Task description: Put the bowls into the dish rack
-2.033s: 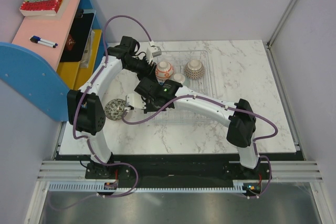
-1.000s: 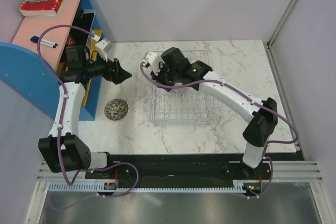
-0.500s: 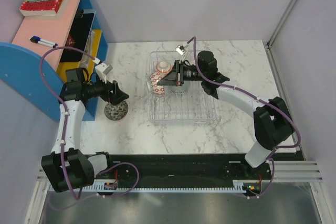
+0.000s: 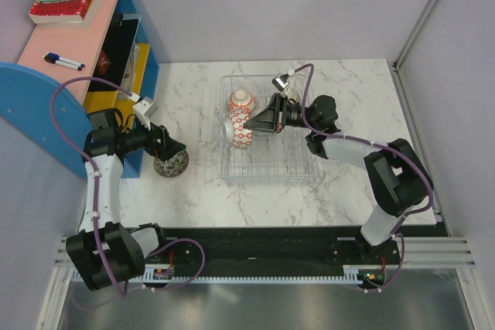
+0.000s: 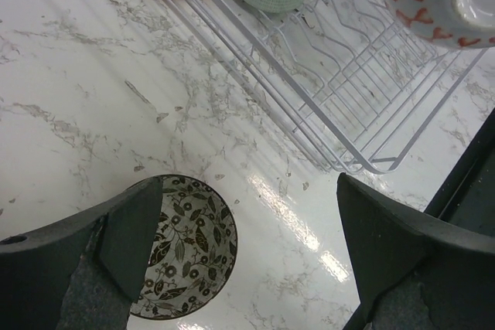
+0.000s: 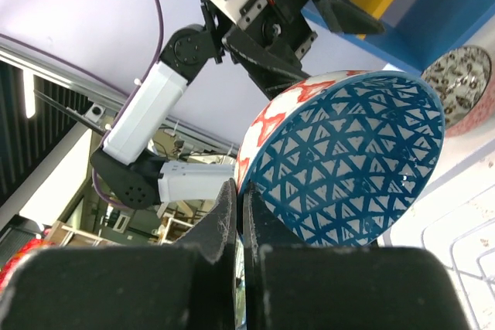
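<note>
The left gripper [image 5: 249, 191] is held spread wide, high over a leaf-patterned bowl [image 5: 182, 256] standing on the table [image 4: 352, 183] left of the dish rack [image 4: 272, 166]. Farther back, a red-patterned bowl [image 4: 240, 132] is clamped by its rim in the right gripper [image 6: 241, 199], tipped sideways over the rack's left half

Left arm [image 4: 93, 191]: white links, black joints
Right arm [image 4: 349, 147]: same — white, black
Cables [image 4: 77, 83]: purple
Left tool [image 5: 247, 218]: black fingers

Overhead looks down — left wrist (close) shares the dish rack [image 4: 271, 161].
</note>
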Controlling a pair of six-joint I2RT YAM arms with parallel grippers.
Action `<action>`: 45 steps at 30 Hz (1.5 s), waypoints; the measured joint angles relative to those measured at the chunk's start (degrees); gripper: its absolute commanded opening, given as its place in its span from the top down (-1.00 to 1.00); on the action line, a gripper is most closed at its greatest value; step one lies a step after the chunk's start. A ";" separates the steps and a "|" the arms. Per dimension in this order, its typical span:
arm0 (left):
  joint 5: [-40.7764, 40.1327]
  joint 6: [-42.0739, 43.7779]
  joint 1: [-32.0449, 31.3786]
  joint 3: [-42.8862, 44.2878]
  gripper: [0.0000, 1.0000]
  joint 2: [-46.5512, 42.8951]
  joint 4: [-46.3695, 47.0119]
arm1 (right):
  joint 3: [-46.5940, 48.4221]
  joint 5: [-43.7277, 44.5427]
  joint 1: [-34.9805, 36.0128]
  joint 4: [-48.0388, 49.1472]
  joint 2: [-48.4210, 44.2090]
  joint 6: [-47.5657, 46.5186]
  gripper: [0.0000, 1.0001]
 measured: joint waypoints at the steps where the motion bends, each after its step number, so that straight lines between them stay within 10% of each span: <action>1: 0.28 0.17 0.02 0.00 -0.99 0.07 0.00 | -0.85 -0.11 0.00 0.72 0.00 0.35 1.00; 45: 6.01 2.32 1.60 -1.36 -0.99 -0.22 0.17 | -0.11 5.25 -4.35 9.20 19.58 4.44 1.00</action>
